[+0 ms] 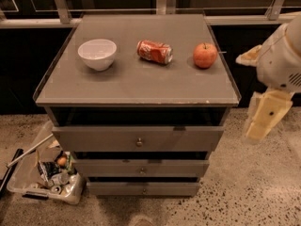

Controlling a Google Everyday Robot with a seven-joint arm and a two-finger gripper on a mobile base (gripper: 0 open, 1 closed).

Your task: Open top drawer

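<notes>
Top drawer (pixel 103 139): a wide, tall, matte grey front with one small round metal knob (pixel 139 141) at its centre. It sits directly under the grey cabinet top (pixel 141 86), level and square to it. It is pulled out a short way, so a dark gap shows between its upper edge and the cabinet top. The robot's pale gripper (pixel 260 119) hangs off to the right of the cabinet top, above its level and well apart from the drawer and its knob.
</notes>
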